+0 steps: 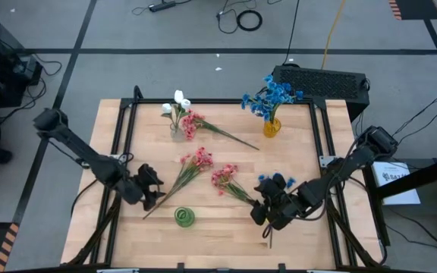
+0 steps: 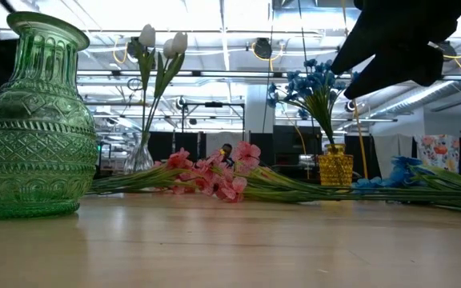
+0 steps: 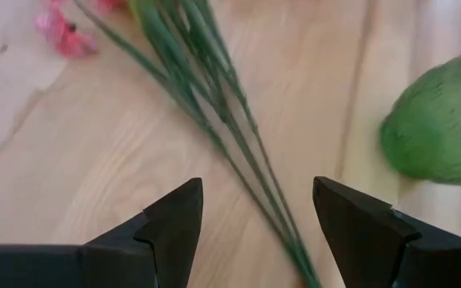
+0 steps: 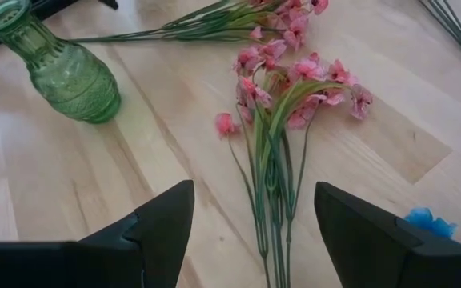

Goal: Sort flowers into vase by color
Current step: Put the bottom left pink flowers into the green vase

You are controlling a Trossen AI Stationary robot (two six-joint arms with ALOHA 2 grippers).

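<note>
The light wooden table (image 1: 294, 235) stood on grey flooring. One pink sprig (image 1: 188, 168) ran blossoms at one o'clock, stem toward seven. Left gripper (image 1: 155, 189) and right gripper (image 1: 262, 213) both gaped empty.

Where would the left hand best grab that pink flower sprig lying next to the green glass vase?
Probably the bare green stems, from straight above: they lie flat on the wooden table, bundled, already between the open left hand. The pink blossoms look too loose.

No legible text or labels.
</note>
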